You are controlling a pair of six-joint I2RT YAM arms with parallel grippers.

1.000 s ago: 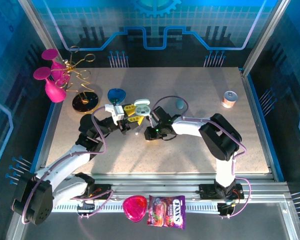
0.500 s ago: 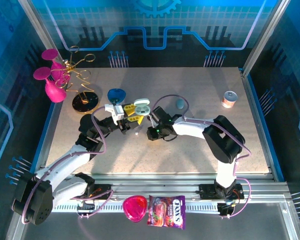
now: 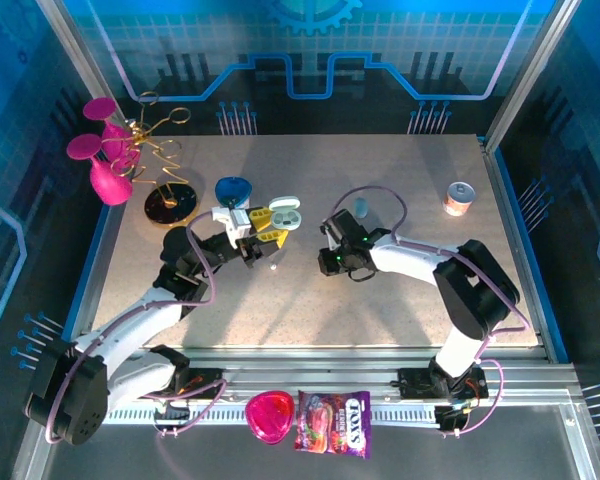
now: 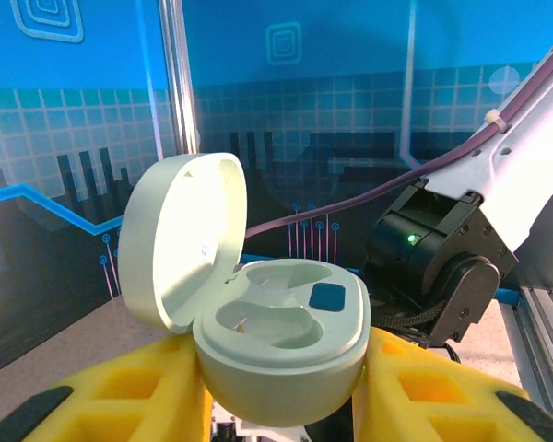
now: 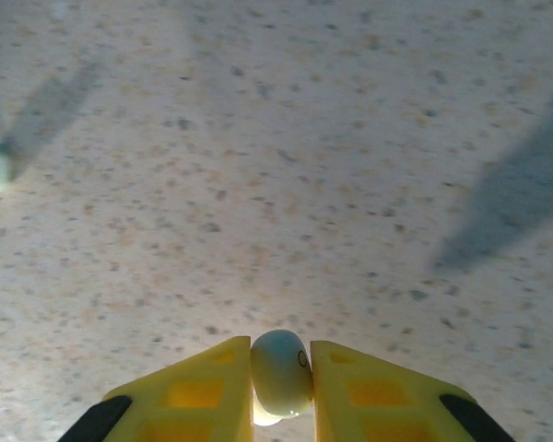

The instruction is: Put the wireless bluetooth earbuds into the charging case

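My left gripper (image 4: 281, 391) is shut on the base of a mint charging case (image 4: 281, 336), gripped between the yellow fingers (image 4: 129, 391). The case lid (image 4: 180, 235) stands open, and both wells inside look empty. From above, the case (image 3: 283, 212) hangs just over the table, left of centre. My right gripper (image 5: 281, 373) is shut on a small white-mint earbud (image 5: 279, 368), held a little above the speckled table. From above, this gripper (image 3: 332, 262) sits to the right of the case and apart from it. Another earbud (image 3: 273, 266) lies on the table below the case.
An open dark blue case (image 3: 234, 190) lies behind the left gripper, and a grey-blue case (image 3: 360, 207) behind the right wrist. A small can (image 3: 460, 198) stands at the far right. A pink vase (image 3: 108, 183) and a gold wire stand (image 3: 170, 200) occupy the far left.
My right arm has pulled to the right, away from the open case, with the earbud still between its fingers. The left gripper and the case have hardly moved.
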